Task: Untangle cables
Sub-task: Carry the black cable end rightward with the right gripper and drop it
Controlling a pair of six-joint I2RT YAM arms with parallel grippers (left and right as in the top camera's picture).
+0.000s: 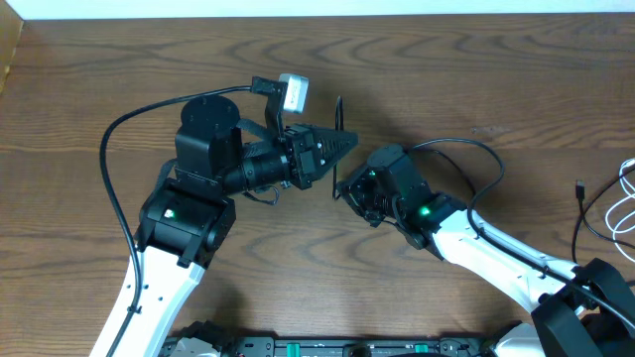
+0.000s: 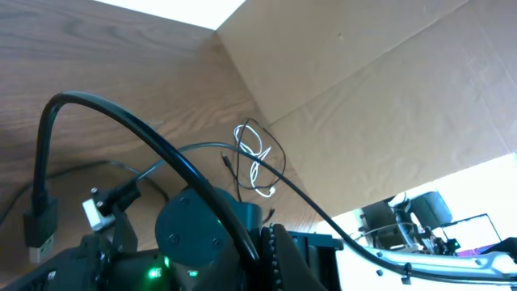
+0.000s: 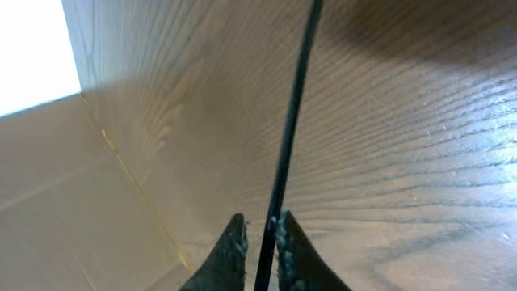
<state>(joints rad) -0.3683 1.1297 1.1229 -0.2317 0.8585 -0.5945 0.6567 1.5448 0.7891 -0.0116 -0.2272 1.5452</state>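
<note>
The black cable [image 1: 338, 114] runs straight between my two grippers at the table's middle. My left gripper [image 1: 347, 142] is shut on it. In the left wrist view the cable [image 2: 89, 101] arcs up from the fingers [image 2: 271, 250] and ends in a dangling plug [image 2: 36, 230]. My right gripper [image 1: 339, 188] sits just below and is shut on the same cable, which shows between its fingertips [image 3: 260, 230] in the right wrist view [image 3: 291, 121]. The white cable [image 1: 625, 213] lies looped at the far right edge, with a stretch of black cord and a plug [image 1: 578, 184] beside it. The loops also show in the left wrist view [image 2: 252, 153].
A thicker arm wire [image 1: 476, 149] arcs over the right arm. Another arm wire [image 1: 109, 169] loops left of the left arm. A cardboard wall [image 2: 388, 97] stands at the table's right side, behind the cable pile. A cardboard edge [image 1: 8, 50] is at the far left.
</note>
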